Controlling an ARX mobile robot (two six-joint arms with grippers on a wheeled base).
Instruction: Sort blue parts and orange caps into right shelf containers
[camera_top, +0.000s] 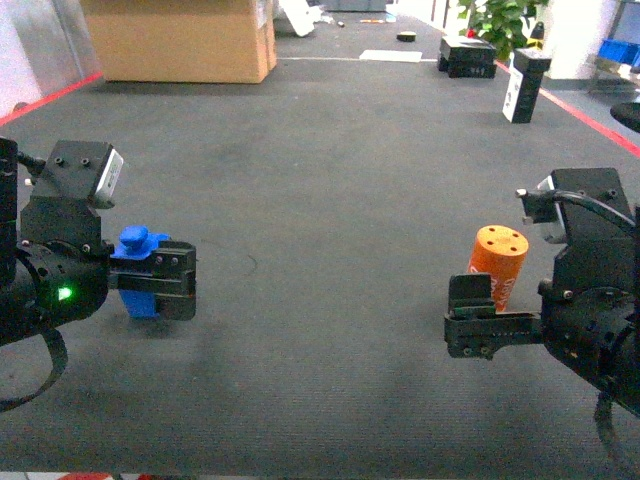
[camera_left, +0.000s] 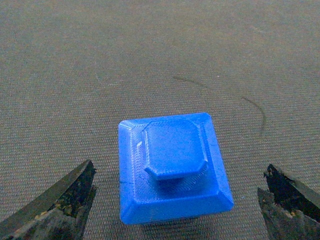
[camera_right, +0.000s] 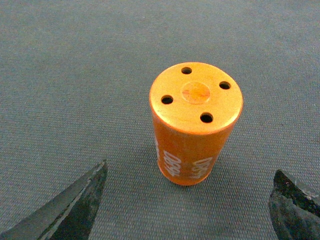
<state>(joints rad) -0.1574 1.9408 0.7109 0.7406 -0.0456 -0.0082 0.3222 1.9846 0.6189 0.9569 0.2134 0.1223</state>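
Left gripper (camera_left: 175, 200) spread wide, nothing grasped; blue part (camera_left: 172, 167) sits on the grey carpet floor (camera_top: 330, 200) between its fingertips, touching neither. Right gripper (camera_right: 190, 200) also spread, released; orange cap (camera_right: 195, 120) stands upright just ahead, centred between the fingertips, "4680" on its side.

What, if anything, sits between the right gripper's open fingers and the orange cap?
Nothing visible. In the right wrist view the orange cap stands upright on bare carpet, centred ahead of the right gripper, whose jaws are spread wide with open floor on both sides. The head view shows no obstacle either.
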